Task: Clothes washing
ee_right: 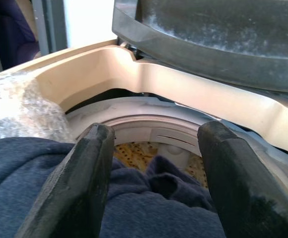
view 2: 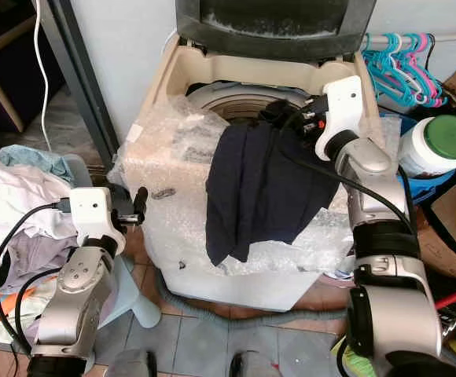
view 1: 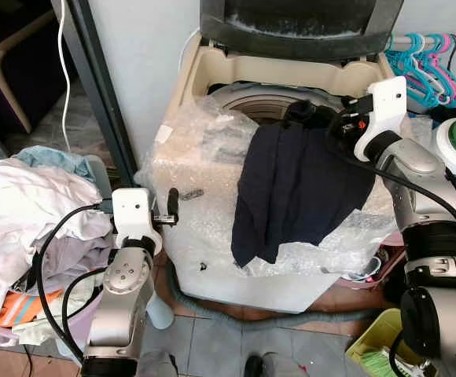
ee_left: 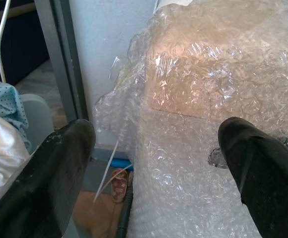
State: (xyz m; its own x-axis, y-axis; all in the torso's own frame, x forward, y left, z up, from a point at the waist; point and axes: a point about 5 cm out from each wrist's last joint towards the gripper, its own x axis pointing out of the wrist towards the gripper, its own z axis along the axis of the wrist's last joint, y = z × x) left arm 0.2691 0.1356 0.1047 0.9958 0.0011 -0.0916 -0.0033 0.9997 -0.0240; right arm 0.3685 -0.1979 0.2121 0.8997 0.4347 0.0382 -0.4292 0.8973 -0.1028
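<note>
I have the right gripper poised with its fingers spread apart above the dark navy cloth garment, which is draped over the front rim of the cream top-loading washing machine, half in the drum. It hangs there, I judge, awaiting a push inside. The left gripper, fingers also apart and empty, waits beside the machine's bubble-wrapped front, near the heaped white laundry pile.

Silver arms w/ white wrist blocks, black cables, black-fingered right gripper.
</note>
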